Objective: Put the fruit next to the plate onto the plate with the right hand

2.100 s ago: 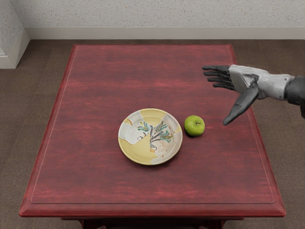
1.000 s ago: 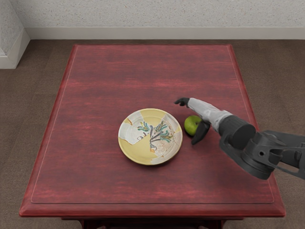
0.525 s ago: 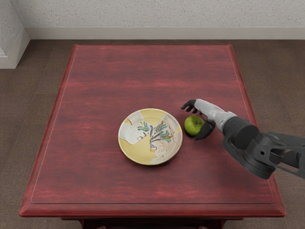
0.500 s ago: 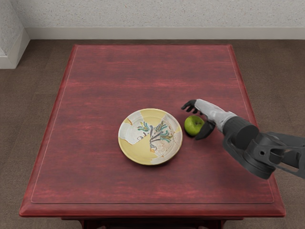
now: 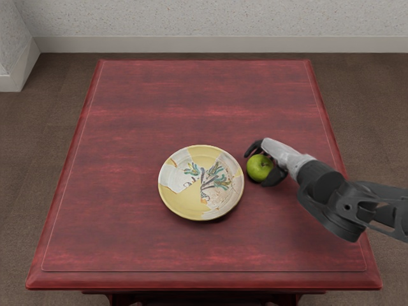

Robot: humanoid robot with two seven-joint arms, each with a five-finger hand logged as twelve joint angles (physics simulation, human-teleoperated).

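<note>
A green apple (image 5: pixel 257 167) rests on the red table just right of a yellow plate (image 5: pixel 182 203) painted with a branch design. My right hand (image 5: pixel 259 166) comes in from the right edge and wraps the apple. Its dark fingers (image 5: pixel 252 148) curl over the far side and the thumb (image 5: pixel 275 178) presses the near right side. The apple still touches the tabletop, a small gap away from the plate rim. The left arm is out of view.
The red wooden table (image 5: pixel 159 102) stretches wide around the plate. My bulky grey forearm (image 5: pixel 331 194) hangs over the table's right side. Brown floor and a white baseboard lie beyond the table.
My right hand swept in from the upper right, dropped to the apple, and its fingers have now curled in around it. The apple and plate have not moved.
</note>
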